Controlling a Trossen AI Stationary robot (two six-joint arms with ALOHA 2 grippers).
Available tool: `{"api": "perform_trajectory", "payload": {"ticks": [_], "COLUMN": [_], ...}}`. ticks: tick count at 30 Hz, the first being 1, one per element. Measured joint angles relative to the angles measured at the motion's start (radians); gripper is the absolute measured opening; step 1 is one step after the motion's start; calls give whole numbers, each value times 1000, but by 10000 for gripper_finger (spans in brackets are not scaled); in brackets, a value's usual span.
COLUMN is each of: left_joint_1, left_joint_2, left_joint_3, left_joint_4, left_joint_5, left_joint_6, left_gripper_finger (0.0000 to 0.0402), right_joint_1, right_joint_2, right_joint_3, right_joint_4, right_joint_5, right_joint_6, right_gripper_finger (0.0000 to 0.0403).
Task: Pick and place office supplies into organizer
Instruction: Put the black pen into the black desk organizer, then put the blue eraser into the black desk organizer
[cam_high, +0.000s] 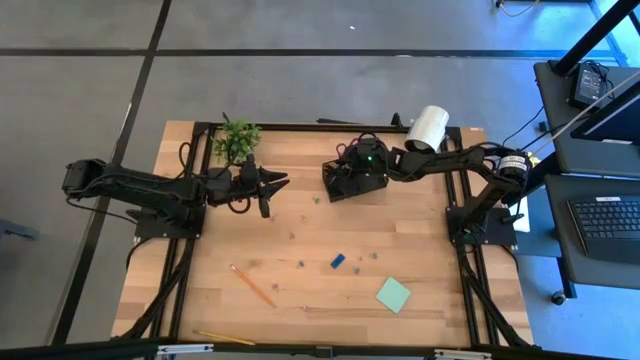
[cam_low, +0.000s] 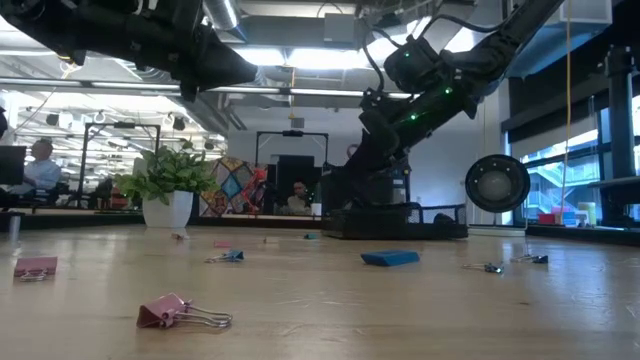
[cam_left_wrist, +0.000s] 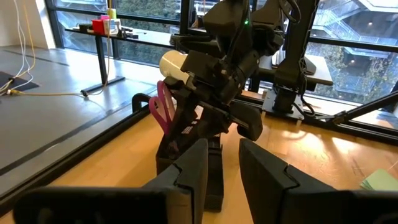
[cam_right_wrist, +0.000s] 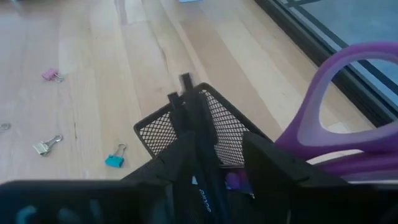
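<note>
Right then, the organizer (cam_high: 352, 178) sat at the table's far middle w/ purple-handled scissors (cam_right_wrist: 348, 130) and black pens (cam_right_wrist: 198, 140) already standing in its mesh cells; the right gripper (cam_right_wrist: 217, 165) hung just over it, fingers parted around the pens, apparently letting go. Left gripper (cam_left_wrist: 222, 165) waited nearby, partly open, holding nothing. Risk, imo: lifting out at an angle could snag a pen or tip the organizer, while pencils (cam_high: 253, 286), blue block (cam_high: 338, 262) & sticky-note pad (cam_high: 393, 295) lay loose on the near side.

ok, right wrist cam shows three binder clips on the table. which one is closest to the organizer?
The teal binder clip, lying just off the organizer's mesh corner. The gold clip lies farther out, and the pink clip farthest.
</note>
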Motion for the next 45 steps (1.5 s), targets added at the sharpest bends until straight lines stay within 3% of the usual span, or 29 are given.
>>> {"api": "perform_trajectory", "payload": {"ticks": [6, 11, 18, 22, 27, 33, 45], "left_joint_1": [0, 0, 0, 0, 0, 0, 0], "left_joint_2": [0, 0, 0, 0, 0, 0, 0], "left_joint_3": [0, 0, 0, -1, -1, -1, -1], "left_joint_4": [0, -1, -33, -44, -54, -53, -53], "left_joint_5": [0, 0, 0, 4, 27, 27, 26], "left_joint_6": [0, 0, -1, -1, -1, -1, 77], "left_gripper_finger": [86, 86, 86, 86, 86, 86, 86], "right_joint_1": [0, 3, 6, 27, 106, 239, 501], "right_joint_2": [-1, -39, -182, -278, -371, -395, -267], "right_joint_3": [28, 67, 144, 189, 199, 199, 199], "right_joint_4": [-17, -85, -343, -513, -604, -611, -585], "right_joint_5": [4, 4, 11, -44, -148, -159, -14], "right_joint_6": [43, 45, 54, 96, 98, 72, -21], "right_gripper_finger": [183, 190, 190, 190, 190, 190, 190]}}
